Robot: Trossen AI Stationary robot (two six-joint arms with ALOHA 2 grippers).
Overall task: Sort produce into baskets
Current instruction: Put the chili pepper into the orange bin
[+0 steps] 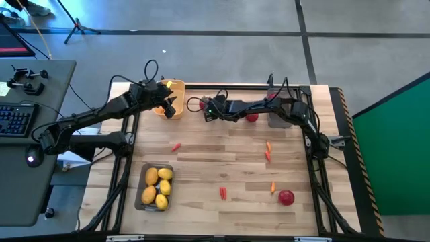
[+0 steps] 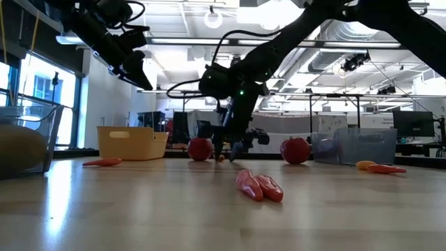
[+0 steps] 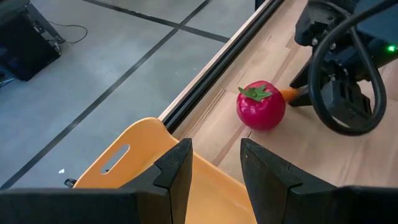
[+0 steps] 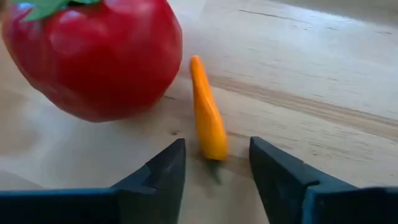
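My right gripper [image 4: 217, 144] is open and low over the table near its far edge. Its fingers stand on either side of the near end of a small orange chili pepper [image 4: 207, 115] without touching it. The pepper lies flat on the wood beside a red fruit with a green top [image 4: 93, 56]. My left gripper [image 3: 214, 146] is open and empty above the yellow-orange basket [image 3: 124, 162], which also shows in the high view [image 1: 176, 86]. The left wrist view shows the same red fruit [image 3: 261, 107] and my right gripper [image 3: 336, 81] beyond the basket.
A grey tray [image 1: 144, 198] with several lemons [image 1: 158, 187] stands at the near left. Another grey tray [image 1: 279, 121] lies under my right arm, next to a red fruit [image 1: 252, 117]. Red and orange chili peppers, [image 1: 268, 149], [image 1: 222, 193] and a red fruit [image 1: 287, 197] lie scattered on the wood.
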